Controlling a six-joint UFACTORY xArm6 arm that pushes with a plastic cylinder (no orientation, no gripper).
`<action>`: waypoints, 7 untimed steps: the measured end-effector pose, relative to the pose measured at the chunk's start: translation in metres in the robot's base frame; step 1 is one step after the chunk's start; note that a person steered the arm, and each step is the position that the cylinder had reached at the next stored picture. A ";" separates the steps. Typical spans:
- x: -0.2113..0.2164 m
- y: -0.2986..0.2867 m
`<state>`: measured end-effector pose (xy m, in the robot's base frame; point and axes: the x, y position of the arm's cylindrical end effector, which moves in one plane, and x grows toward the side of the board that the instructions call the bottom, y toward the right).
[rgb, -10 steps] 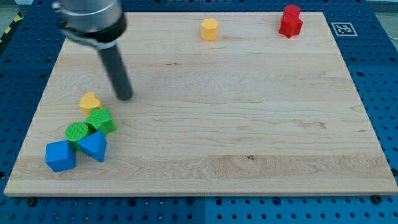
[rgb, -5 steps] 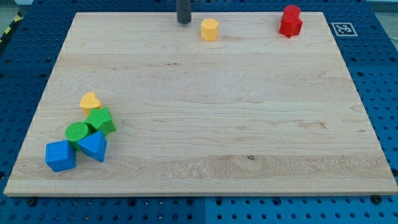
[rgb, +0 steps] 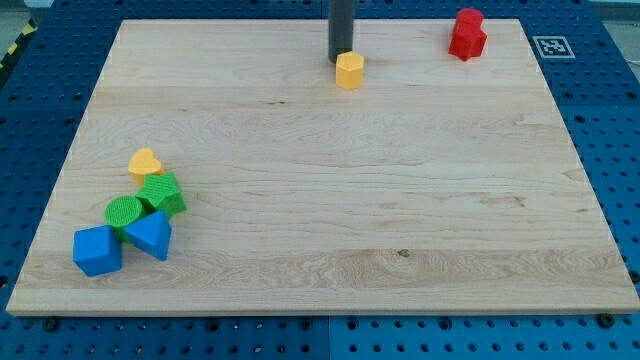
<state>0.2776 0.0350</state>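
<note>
My tip (rgb: 341, 61), the blunt end of a smooth dark cylindrical rod dropping in from the view's top, sits on the board touching the upper left edge of a yellow hexagonal block (rgb: 349, 71). There are no jaws on this rod to be wide, narrow or holding anything. The board (rgb: 400, 180) is pale wood with fine horizontal grain and a small dark knot toward the lower middle; it lies on a blue perforated surface (rgb: 610, 120). Two red blocks (rgb: 467, 33), a cylinder and a star-shaped one in front of it, stand near the board's top right corner, well apart from the tip. At the lower left a tight cluster: a yellow heart-shaped block (rgb: 146, 162) uppermost, a green block (rgb: 161, 194) with ridged faces just below it, a green ribbed cylinder (rgb: 124, 212) touching that, then a blue triangular block (rgb: 151, 235) and a blue cube (rgb: 97, 250) at the bottom. A black-and-white square marker (rgb: 552, 46) lies on the blue surface at top right.
</note>
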 end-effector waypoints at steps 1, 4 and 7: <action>0.002 0.036; 0.032 0.002; 0.032 -0.050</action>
<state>0.3096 -0.0146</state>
